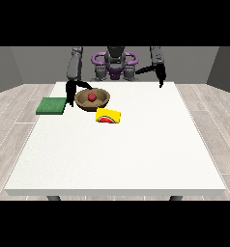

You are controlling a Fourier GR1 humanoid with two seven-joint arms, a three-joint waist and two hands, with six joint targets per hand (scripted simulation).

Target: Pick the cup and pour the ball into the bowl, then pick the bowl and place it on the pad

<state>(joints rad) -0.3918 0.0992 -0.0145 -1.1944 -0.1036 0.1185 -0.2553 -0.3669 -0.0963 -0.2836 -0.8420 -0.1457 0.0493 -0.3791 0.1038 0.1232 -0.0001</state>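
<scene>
The small red ball [92, 97] sits in the brown wooden bowl [103, 102] at the large white counter's [122, 159] far left, between the flat green pad [51, 105] and the tipped yellow cup [108, 116]. The hand at the view's left [71, 89] touches the bowl's rim; whether its fingers pinch it I cannot tell. The hand at the view's right [160, 74] hangs apart, fingers pointing down, straight.

Both arms reach forward — robot hand at the view's left [70, 91] lower, the other [160, 77] raised.

White table [136, 154], bowl [92, 99], cup [108, 116] (tipped), pad [51, 106]

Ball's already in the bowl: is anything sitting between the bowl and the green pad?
Nothing visible. The bowl sits just right of the pad with bare table between; the hand at the view's left is by that gap. The tipped cup lies on the bowl's other side.
</scene>
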